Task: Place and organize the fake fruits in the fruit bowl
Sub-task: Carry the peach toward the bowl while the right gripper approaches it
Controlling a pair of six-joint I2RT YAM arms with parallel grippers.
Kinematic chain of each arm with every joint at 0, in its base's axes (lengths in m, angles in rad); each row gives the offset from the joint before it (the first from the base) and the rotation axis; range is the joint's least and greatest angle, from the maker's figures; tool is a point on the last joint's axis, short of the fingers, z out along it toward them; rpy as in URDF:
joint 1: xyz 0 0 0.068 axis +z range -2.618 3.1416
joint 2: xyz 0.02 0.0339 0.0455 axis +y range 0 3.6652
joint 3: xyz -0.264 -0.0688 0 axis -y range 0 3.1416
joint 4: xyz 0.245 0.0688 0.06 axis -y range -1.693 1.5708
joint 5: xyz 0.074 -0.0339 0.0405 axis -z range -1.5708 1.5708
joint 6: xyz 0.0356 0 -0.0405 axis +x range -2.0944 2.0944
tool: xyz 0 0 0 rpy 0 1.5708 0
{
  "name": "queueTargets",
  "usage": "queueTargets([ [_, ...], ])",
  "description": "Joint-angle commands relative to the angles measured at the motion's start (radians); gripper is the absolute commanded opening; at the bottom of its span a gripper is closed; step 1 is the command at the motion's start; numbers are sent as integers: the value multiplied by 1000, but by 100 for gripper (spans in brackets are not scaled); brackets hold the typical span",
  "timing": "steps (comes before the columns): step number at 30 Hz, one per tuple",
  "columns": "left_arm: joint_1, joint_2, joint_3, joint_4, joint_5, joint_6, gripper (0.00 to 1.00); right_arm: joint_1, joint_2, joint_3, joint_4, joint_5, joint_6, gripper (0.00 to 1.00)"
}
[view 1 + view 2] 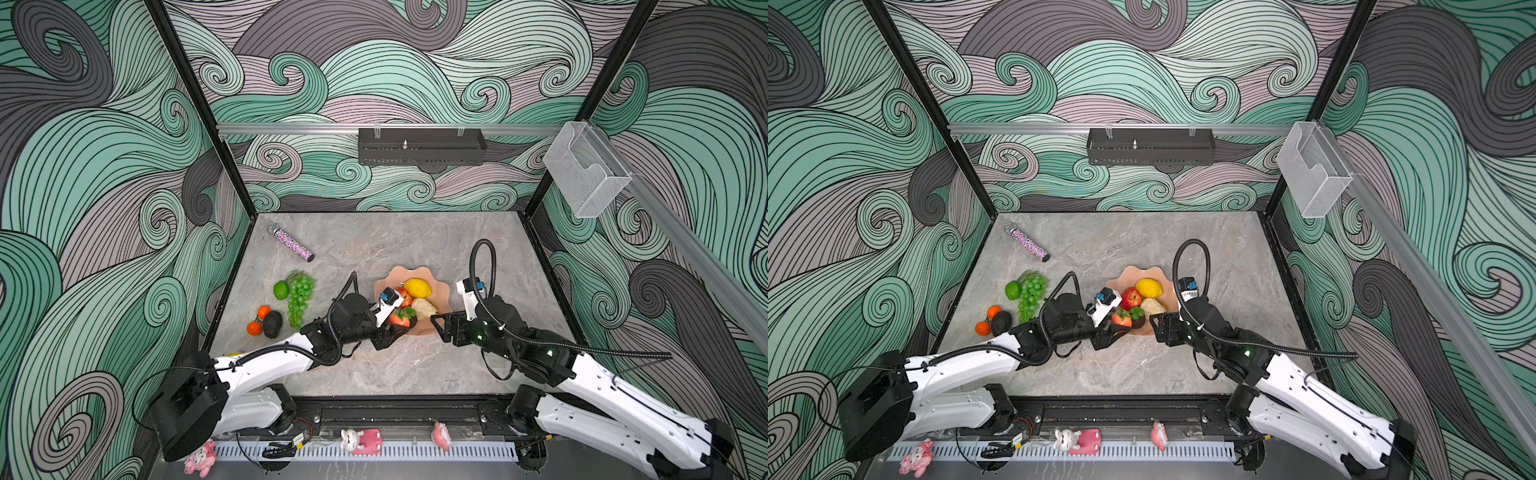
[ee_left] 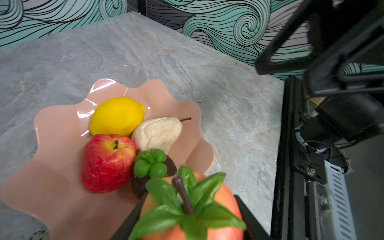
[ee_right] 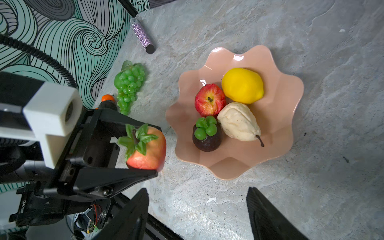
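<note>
My left tool pinches the glossy orange-red plastic strawberry with a green leafy cap. One finger lies on each flank of its body, and the leaves and dark stem stick out free. I hold it right at the scalloped rim of the shallow salmon-pink bowl, on the side where the dark mangosteen with green lobes sits. I cannot tell whether it is over the rim or just outside it. My right tool is spread wide with nothing between its fingers, near the bowl over the grey marbled desk.

I judge the strawberry to be light and hollow with a slick skin. Its body tapers, so a hard squeeze could squirt it forward. A moderate grip across the widest part suits it, never on the thin leaves, which look bendy. The red apple in the bowl shows a crumpled skin, so I take these fruits to be soft and easily dented.

The bowl also holds the yellow lemon and the cream pear. Both look round enough to roll if I nudge them.

The green lime, the green grape bunch, two small oranges and the dark avocado lie on the desk, well apart from the bowl. The grape bunch will likely flop, so I would grip it across its thick upper part.
</note>
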Motion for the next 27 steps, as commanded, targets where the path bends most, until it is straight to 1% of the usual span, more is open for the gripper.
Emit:
queueTargets([
  [1,-19,-7,0,45,53,88,51,-4,24,28,57,-72,12,67],
  [6,-37,0,5,36,79,104,51,-1,66,33,109,-129,22,53],
  [11,-55,13,14,26,97,115,51,6,94,40,148,-156,37,44],
  [15,-60,21,18,26,96,116,51,30,126,53,146,-151,38,40],
  [18,-62,21,17,28,94,117,51,45,147,50,192,-149,46,37],
  [27,-69,21,17,29,89,118,51,81,197,54,216,-142,55,32],
])
